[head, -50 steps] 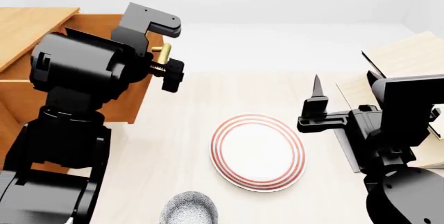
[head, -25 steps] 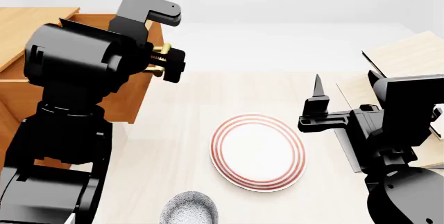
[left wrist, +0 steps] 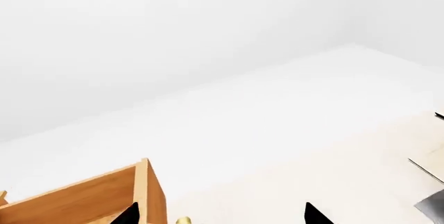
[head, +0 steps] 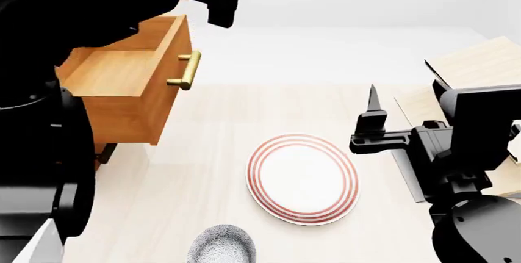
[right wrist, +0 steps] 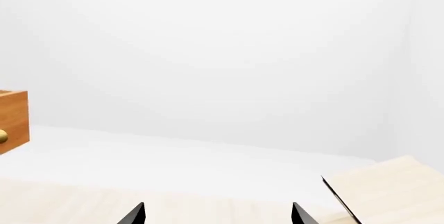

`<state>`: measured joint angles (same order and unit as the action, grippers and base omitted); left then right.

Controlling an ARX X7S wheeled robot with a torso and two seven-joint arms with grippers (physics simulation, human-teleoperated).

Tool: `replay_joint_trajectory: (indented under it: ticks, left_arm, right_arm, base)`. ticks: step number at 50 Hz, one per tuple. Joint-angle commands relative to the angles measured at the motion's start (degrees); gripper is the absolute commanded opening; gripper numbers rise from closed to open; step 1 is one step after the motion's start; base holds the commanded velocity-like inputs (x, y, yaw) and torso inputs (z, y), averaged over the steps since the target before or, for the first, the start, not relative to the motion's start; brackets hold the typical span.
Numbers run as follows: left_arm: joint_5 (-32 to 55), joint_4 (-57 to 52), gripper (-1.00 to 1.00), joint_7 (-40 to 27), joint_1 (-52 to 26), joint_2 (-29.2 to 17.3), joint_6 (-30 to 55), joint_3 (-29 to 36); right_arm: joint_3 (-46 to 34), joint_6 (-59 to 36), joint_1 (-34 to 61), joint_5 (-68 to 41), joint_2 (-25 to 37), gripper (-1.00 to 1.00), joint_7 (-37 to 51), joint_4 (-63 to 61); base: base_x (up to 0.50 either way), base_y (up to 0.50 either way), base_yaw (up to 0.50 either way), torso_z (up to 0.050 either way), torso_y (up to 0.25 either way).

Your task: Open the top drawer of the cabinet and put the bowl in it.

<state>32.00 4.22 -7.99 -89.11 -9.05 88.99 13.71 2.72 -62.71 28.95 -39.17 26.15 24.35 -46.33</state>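
Lifted off the brass bar handle (head: 186, 70), the black left end effector (left wrist: 220, 214) hangs released above the open orange-brown top drawer (head: 122, 71); the blue-grey speckled bowl (head: 221, 245) sits near, on the pale surface (head: 204, 153).

Matt orange wood drawer (head: 122, 86) with shiny brass handle (head: 187, 71); smooth glossy plate (head: 303, 177); speckled bowl (head: 221, 244); pale wood floor (head: 204, 171).

Blue-grey speckled bowl (head: 221, 246), red-ringed white plate (head: 303, 179)

Bare simulated room: blank white walls (right wrist: 208, 52)
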Motion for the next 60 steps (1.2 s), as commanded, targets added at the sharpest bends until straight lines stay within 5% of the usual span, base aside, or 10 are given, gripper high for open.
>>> replay_joint_trajectory:
  ticks: [1, 15, 22, 40, 60]
  left_arm:
    - [34.70, -9.61, 1.00, -21.80, 0.36, -4.37, 0.82, -1.11]
    - [74.04, -22.87, 1.00, -50.17, 7.08, -8.38, -3.32, 2.98]
    - [83.80, -30.06, 1.00, -57.35, 10.96, -11.25, -8.01, 6.51]
    - [90.36, -45.24, 1.00, -62.22, 25.00, -17.32, -12.78, 8.29]
    - [87.68, -49.53, 1.00, -57.63, 38.52, -22.42, -11.98, 3.23]
  right_arm:
    - [0.17, -0.43, 0.42, -0.72, 0.01, 1.00, 0.53, -0.48]
    - [-0.18, 0.09, 0.33, -0.77, 0.23, 1.00, 0.77, -0.31]
    - [-0.13, 0.01, 0.33, -1.07, 0.34, 1.00, 1.01, -0.55]
    - [0.60, -0.81, 0.96, -2.37, 0.54, 1.00, 1.97, -1.25]
    - [0.85, -2.01, 2.58, -3.87, 0.67, 1.00, 2.98, -1.62]
  base:
    - [0.00, 0.00, 0.00, 0.000, 0.000]
    - [0.00, 0.00, 0.00, 0.000, 0.000]
    - [0.00, 0.00, 0.00, 0.000, 0.000]
    - [0.00, 0.00, 0.00, 0.000, 0.000]
    - [0.00, 0.00, 0.00, 0.000, 0.000]
